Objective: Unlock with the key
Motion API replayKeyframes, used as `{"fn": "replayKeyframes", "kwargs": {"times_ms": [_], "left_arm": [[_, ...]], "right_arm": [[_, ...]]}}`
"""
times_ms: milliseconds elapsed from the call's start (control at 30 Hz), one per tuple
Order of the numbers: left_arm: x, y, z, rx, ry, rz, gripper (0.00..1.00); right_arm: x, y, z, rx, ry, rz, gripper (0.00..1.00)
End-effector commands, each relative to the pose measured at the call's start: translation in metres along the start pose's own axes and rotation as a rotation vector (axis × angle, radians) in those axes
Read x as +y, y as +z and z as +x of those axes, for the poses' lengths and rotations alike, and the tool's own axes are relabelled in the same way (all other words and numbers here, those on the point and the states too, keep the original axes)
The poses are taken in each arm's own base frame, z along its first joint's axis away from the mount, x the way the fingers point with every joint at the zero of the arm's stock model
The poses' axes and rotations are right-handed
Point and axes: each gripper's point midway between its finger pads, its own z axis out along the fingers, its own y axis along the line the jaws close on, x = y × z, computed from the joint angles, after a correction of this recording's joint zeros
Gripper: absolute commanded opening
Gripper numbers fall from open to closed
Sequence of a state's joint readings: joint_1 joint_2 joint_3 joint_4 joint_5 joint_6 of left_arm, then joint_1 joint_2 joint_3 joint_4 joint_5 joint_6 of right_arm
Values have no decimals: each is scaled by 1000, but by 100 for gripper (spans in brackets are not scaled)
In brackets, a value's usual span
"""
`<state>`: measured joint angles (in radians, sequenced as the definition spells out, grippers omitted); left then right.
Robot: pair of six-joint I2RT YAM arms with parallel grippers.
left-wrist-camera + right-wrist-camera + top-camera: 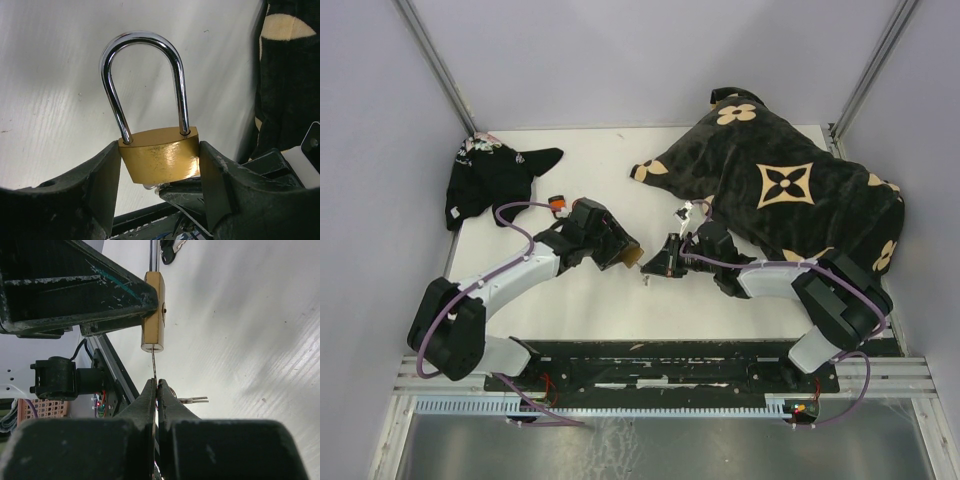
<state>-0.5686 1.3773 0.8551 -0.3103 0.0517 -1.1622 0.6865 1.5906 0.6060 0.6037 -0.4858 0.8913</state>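
**A:** What does the left gripper have?

**B:** It is clamped on the rectangular brass padlock, one finger on each side of the body. That is near the middle of the top view. The curved chrome shackle stands up with both legs seated in the body.

**A:** And the right gripper?

**B:** It is pinched tight on a thin silver metal key. The blade runs from the fingertips up to the padlock's bottom face, at the keyway. How deep it sits I cannot tell.

**A:** Anything beneath them?

**B:** A small pair of spare silver keys hangs in the air from the held key's ring, just right of the fingertips in the right wrist view.

**A:** Farther back?

**B:** A bulky black fabric bag with beige flower motifs fills the upper right of the top view. A crumpled black cloth lies at the upper left, well apart from the padlock.
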Motion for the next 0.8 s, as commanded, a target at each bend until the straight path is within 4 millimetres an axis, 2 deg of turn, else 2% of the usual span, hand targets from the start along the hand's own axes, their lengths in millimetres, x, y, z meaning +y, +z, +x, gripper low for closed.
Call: {"fn": "replayKeyframes", "kwargs": {"times_ms": [0, 433, 633, 767], "left_arm": [[-39, -16, -7, -37, 25, 153, 3], [-32, -8, 28, 26, 16, 158, 3], [-45, -9, 43, 52, -1, 206, 3], [-53, -12, 49, 67, -22, 259, 3]], "right_arm": [[22, 4, -30, -79, -22, -75, 2], [22, 9, -46, -123, -53, -67, 2], [18, 12, -53, -168, -73, -57, 2], [26, 10, -59, -197, -76, -94, 2]]}}
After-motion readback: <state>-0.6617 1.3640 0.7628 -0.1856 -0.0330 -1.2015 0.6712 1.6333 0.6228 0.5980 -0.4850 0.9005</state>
